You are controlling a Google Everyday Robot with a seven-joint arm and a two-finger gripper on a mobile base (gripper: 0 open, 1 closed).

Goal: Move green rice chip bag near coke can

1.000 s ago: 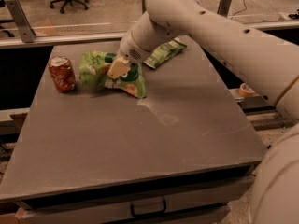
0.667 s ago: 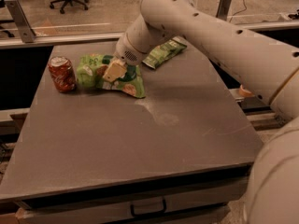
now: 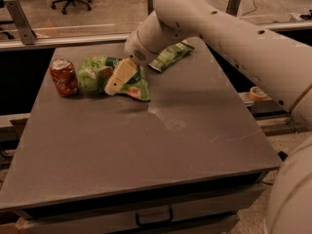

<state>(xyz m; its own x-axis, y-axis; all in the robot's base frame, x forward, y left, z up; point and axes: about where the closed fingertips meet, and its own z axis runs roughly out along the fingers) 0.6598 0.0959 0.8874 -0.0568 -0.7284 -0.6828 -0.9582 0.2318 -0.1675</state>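
Observation:
The green rice chip bag (image 3: 95,73) lies crumpled on the grey table (image 3: 161,145) at the back left. Its left end is close beside the red coke can (image 3: 64,77), which stands upright near the table's left edge. My gripper (image 3: 119,78) comes down from the big white arm (image 3: 204,23) and sits on the right part of the bag, wide open. One cream finger (image 3: 122,74) shows on top of the bag; the other is hidden.
A smaller, duller green chip bag (image 3: 170,56) lies at the back of the table, right of my gripper. A tape roll (image 3: 257,92) sits on a ledge off the table's right side. Office chairs stand on the floor behind.
My gripper has shifted a little to the left, and the bag has stayed about where it was, close to the coke can.

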